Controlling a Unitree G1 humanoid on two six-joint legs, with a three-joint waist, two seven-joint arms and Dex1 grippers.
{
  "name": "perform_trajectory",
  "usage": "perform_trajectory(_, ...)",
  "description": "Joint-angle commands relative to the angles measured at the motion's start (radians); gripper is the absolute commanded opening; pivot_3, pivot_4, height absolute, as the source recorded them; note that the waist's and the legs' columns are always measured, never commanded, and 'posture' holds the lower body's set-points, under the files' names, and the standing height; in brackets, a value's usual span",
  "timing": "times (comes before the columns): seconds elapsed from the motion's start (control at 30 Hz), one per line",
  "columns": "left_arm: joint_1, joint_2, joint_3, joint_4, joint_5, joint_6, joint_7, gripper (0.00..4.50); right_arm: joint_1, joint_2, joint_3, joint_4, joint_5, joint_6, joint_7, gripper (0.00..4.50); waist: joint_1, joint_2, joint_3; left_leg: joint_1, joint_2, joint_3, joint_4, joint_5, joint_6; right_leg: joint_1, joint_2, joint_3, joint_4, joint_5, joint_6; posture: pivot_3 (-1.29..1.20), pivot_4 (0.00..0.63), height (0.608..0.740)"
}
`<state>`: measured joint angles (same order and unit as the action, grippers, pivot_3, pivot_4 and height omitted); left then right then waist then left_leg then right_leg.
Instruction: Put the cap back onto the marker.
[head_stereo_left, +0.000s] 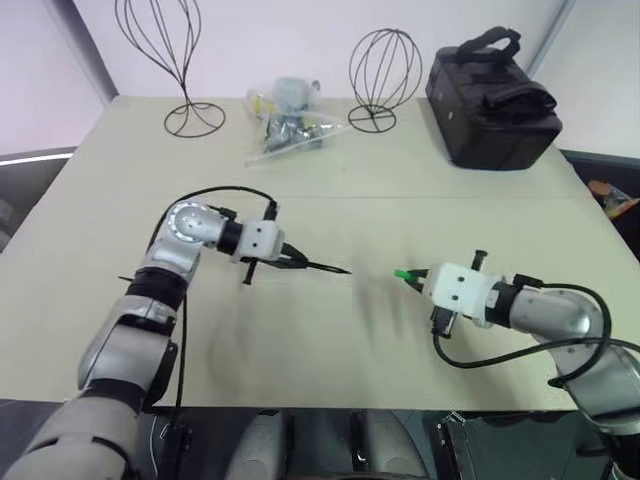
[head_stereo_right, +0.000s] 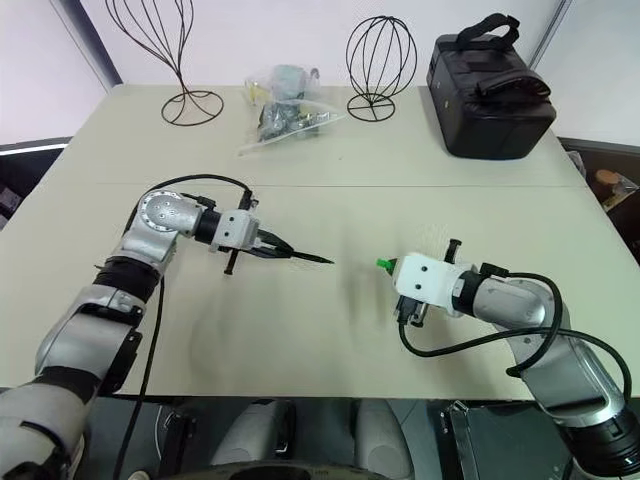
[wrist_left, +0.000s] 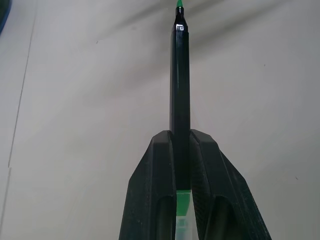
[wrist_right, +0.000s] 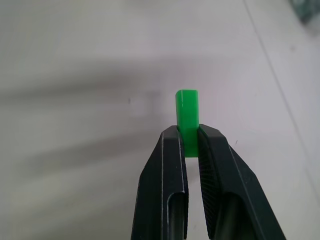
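"What has the left tool (head_stereo_left: 298, 262) got?"

"Its two black fingers are clamped on the marker (wrist_left: 179, 95), a black barrel with a green tip. Going by the black bag (head_stereo_left: 490, 95) at the back of the worktop (head_stereo_left: 330, 190), that's well off to the left and nearer the robot. The barrel is held about level, low over the surface, with its bare tip pointing towards the bag's side."

"And the cap (wrist_right: 187, 112)?"

"Green and short, pinched between the fingers of the right tool (head_stereo_left: 414, 278) and sticking out past their tips. It sits in front of the bag and a little left of it, well apart from it. There's a gap between the cap and the marker tip."

"Anything else up there?"

"Left of the bag, along the back, there's a tall wire stand (head_stereo_left: 185, 60), then a clear plastic packet (head_stereo_left: 285, 120) of odds and ends, then a round wire stand (head_stereo_left: 383, 70) near the bag."
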<state>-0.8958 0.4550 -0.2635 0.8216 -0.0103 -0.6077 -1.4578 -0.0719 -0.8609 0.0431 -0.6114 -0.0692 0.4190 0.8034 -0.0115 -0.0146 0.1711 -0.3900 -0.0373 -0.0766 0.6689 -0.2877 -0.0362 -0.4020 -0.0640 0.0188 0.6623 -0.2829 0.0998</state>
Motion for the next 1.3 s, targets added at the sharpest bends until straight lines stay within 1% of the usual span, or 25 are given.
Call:
perform_trajectory(0.03, -0.047, -0.016, -0.001, 0.045, 0.019, -0.088, 0.033, 0.00, -0.013, -0.014, 0.013, -0.058, -0.024, 0.052, -0.002, 0.04, 0.000, 0.000, 0.000, 0.000, 0.000, 0.000, 0.000, 0.000, 0.000, 0.000, 0.000, 0.000, 0.000, 0.000, 0.000, 0.00, 0.150, 0.740)
perform_trajectory(0.17, -0.069, -0.039, -0.005, 0.095, 0.036, -0.118, 0.054, 0.00, -0.029, -0.038, 0.047, -0.087, -0.077, 0.090, -0.007, 0.04, 0.000, 0.000, 0.000, 0.000, 0.000, 0.000, 0.000, 0.000, 0.000, 0.000, 0.000, 0.000, 0.000, 0.000, 0.000, 0.00, 0.150, 0.740)
perform_trajectory(0.4, -0.084, -0.068, -0.003, 0.119, 0.048, -0.119, 0.065, 0.00, -0.062, -0.025, 0.074, -0.113, -0.097, 0.136, -0.007, 0.04, -0.002, 0.000, 0.000, -0.001, 0.000, 0.000, 0.000, 0.000, 0.000, -0.001, 0.001, 0.000, 0.000, 0.000, 0.000, 0.00, 0.150, 0.740)
perform_trajectory(0.9, -0.108, -0.090, -0.002, 0.148, 0.069, -0.114, 0.100, 0.00, -0.137, 0.005, 0.146, -0.145, -0.116, 0.209, -0.011, 0.04, -0.001, 0.000, 0.000, -0.001, 0.000, 0.000, 0.000, 0.000, 0.000, -0.001, 0.001, 0.000, 0.000, 0.000, 0.000, 0.00, 0.150, 0.740)
perform_trajectory(1.3, -0.114, -0.100, -0.001, 0.157, 0.072, -0.115, 0.107, 0.00, -0.159, 0.027, 0.187, -0.159, -0.138, 0.240, -0.022, 0.04, -0.001, 0.000, 0.000, -0.001, 0.000, 0.000, 0.000, 0.000, 0.000, -0.001, 0.001, 0.000, 0.000, 0.000, 0.000, 0.00, 0.150, 0.740)
